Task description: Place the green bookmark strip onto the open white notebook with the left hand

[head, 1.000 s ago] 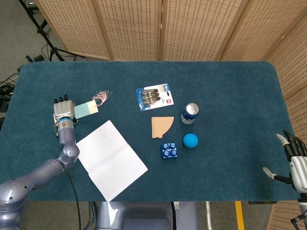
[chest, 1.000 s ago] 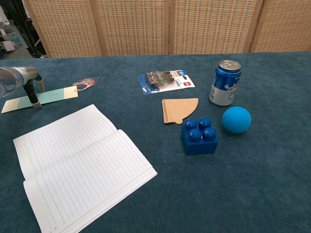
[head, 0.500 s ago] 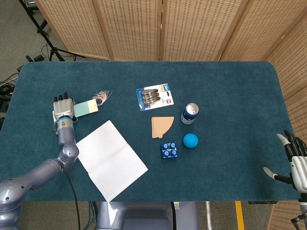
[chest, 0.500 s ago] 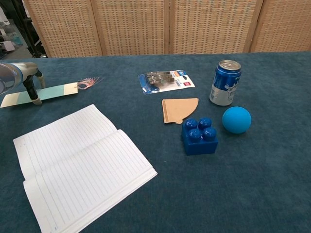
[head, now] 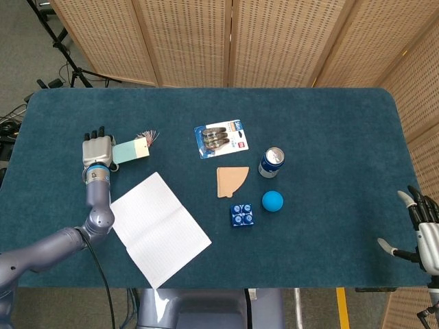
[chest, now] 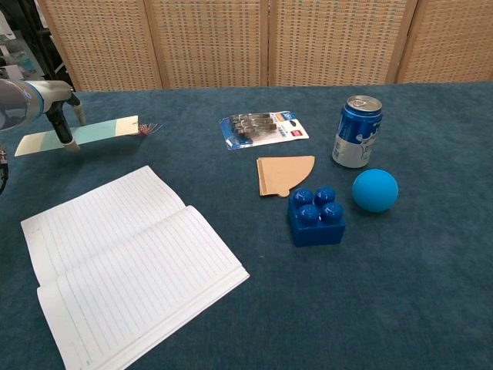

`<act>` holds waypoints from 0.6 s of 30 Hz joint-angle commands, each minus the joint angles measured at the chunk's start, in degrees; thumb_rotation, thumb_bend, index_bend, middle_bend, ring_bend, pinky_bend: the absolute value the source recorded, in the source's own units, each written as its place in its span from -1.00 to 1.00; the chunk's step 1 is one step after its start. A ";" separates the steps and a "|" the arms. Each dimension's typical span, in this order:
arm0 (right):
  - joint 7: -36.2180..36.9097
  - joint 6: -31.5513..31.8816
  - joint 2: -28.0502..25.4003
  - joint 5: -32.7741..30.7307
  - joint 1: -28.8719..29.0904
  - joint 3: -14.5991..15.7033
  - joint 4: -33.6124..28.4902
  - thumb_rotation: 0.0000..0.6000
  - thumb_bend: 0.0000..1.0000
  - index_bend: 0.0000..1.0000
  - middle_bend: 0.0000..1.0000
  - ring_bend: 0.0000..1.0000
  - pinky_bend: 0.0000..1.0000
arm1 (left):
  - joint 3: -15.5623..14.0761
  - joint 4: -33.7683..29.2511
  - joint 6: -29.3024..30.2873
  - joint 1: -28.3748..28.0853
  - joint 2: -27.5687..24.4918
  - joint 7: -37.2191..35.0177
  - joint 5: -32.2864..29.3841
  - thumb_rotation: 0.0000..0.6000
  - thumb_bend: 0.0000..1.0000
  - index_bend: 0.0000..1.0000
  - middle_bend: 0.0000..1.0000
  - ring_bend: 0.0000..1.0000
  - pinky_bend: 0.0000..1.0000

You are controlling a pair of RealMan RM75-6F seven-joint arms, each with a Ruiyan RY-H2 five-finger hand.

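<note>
1. Dark teal felt table (head: 329, 130) across most of the head view.
2. White notebook (head: 160, 228) open at lower left of the head view, lined pages up; lower left in the chest view too (chest: 127, 258).
3. Left hand (head: 97, 149) at centre left of the head view, pinching green bookmark strip (head: 130, 150); in the chest view fingers (chest: 63, 127) clamped on the strip (chest: 92, 133) at upper left, strip lifted off the felt, tassel end pointing right. Strip above the notebook's upper edge in frame, not on the pages.
4. Right hand (head: 425, 229) at lower right edge of the head view, fingers apart, holding nothing.
5. Blister pack (head: 221, 139) just above centre.
6. Tan fan-shaped card (head: 230, 180) at centre, below the pack.
7. Blue can (head: 271, 162) upright, right of the card.
8. Blue building brick (head: 241, 215) below the card.
9. Blue ball (head: 272, 201) just below the can, right of the brick.
</note>
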State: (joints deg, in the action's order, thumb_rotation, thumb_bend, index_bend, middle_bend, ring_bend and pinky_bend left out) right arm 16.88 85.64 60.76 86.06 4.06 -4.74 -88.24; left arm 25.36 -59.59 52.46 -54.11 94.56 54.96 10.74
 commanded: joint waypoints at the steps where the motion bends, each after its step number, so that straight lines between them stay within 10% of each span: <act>1: 0.00 0.24 -0.06 0.16 -0.09 0.01 -0.11 1.00 -0.62 -0.89 -1.00 -1.00 -1.00 | -0.69 -7.43 4.93 0.29 -2.57 1.75 -1.55 1.00 -0.27 -0.22 -1.00 -1.00 -1.00; 18: 0.09 2.57 -0.55 2.02 -0.95 0.40 -1.11 1.00 -0.62 -0.89 -1.00 -1.00 -1.00 | -1.40 -29.89 20.89 1.12 -7.54 4.69 -7.79 1.00 -0.24 -0.16 -1.00 -1.00 -1.00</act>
State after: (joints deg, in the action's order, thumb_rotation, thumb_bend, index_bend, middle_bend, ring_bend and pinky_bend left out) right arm 16.88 88.12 60.27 87.99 3.17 -4.37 -89.31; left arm 24.00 -87.05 71.52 -53.27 87.63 59.54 4.02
